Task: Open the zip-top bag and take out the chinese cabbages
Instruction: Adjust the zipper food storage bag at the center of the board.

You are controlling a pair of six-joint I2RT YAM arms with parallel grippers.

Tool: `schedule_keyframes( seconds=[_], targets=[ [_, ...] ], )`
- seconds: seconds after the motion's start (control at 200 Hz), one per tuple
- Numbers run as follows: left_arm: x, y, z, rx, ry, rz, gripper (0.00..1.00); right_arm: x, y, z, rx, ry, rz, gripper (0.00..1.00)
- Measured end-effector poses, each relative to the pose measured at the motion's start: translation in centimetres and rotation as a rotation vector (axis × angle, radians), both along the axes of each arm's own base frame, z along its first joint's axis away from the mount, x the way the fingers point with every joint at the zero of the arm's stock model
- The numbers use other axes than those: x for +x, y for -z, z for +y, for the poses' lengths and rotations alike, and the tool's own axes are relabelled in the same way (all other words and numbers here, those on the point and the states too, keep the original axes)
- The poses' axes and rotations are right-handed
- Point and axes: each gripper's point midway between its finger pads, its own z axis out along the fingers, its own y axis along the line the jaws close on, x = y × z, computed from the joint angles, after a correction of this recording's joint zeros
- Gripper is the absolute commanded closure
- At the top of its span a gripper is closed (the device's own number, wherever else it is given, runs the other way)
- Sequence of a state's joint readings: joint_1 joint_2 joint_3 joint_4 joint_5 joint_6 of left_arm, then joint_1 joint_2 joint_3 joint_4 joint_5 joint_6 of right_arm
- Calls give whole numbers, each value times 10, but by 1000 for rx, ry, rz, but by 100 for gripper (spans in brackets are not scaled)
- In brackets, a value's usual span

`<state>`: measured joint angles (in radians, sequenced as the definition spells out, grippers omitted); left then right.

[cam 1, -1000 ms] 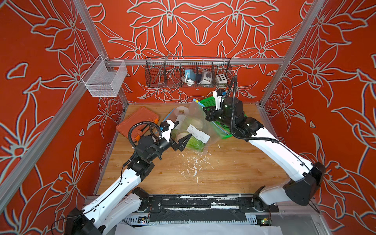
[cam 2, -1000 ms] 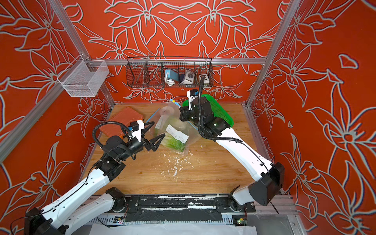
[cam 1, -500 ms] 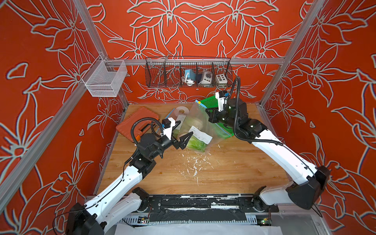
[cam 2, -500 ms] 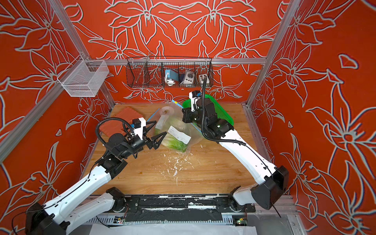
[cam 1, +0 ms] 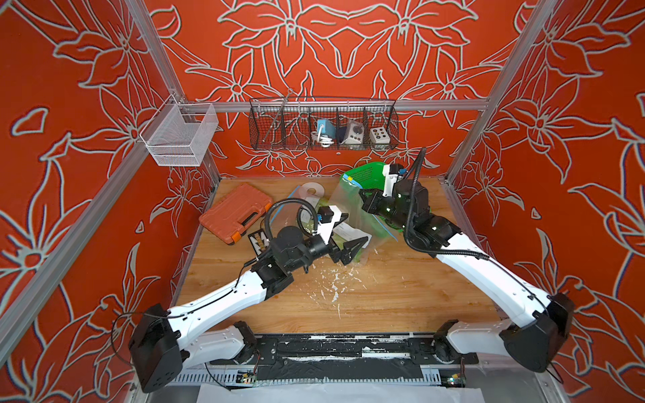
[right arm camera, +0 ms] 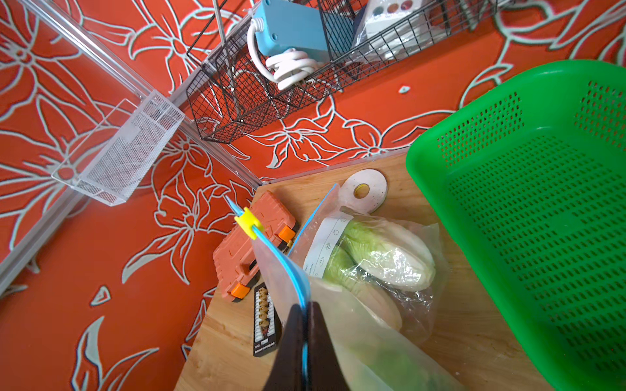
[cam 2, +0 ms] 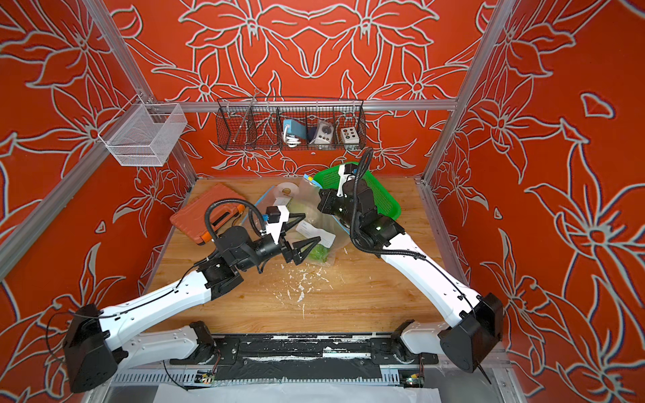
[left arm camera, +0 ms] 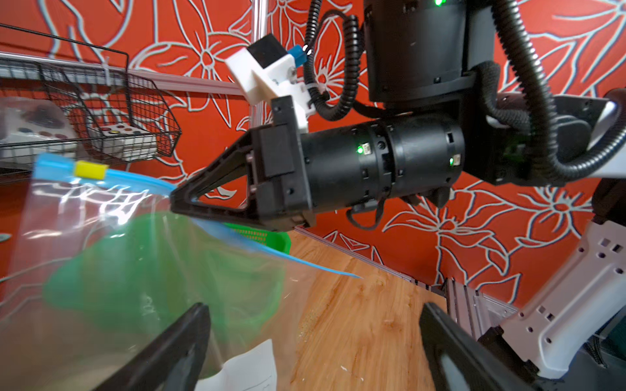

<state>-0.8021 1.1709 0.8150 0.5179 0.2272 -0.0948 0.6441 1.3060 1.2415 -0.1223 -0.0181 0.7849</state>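
Note:
The clear zip-top bag has a blue zip strip and a yellow slider. It hangs slanting from its top edge down to the table. My right gripper is shut on that blue edge, and the left wrist view shows its tip pinching the strip. The chinese cabbages, white with green leaves, lie inside the bag, their green tips near its bottom. My left gripper stands open high above the table, level with the bag's held top edge. Wood and part of the bag with its white label show between its fingers.
A green perforated basket sits behind the right gripper. An orange tool case, a black connector card and a white disc lie to the left. White crumbs litter the table's middle. A wire rack hangs on the back wall.
My left gripper has moved right, toward the bag's zip edge, still open. The right gripper has kept its hold on the zip edge, almost in place.

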Motion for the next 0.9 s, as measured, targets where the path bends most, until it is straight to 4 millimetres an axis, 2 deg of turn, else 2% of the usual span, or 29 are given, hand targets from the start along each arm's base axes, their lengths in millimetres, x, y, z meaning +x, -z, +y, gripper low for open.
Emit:
schedule_keyframes(
  seconds=[0.205,0.34,0.601,0.776,0.901],
  targets=[
    [21,29,-15,10,-50,98,11,1,-9,3,87,7,6,100],
    [32,43,-23,-2,-62,155,12,1,-7,4,127,13,21,100],
    [50,31,-42,-55,-58,173,15,1,-2,7,168,13,49,100],
    [65,35,-52,-69,-81,211,26,1,-2,6,177,16,55,100],
    [73,39,-56,-72,-99,239,40,1,1,6,180,18,60,100]
  ],
)
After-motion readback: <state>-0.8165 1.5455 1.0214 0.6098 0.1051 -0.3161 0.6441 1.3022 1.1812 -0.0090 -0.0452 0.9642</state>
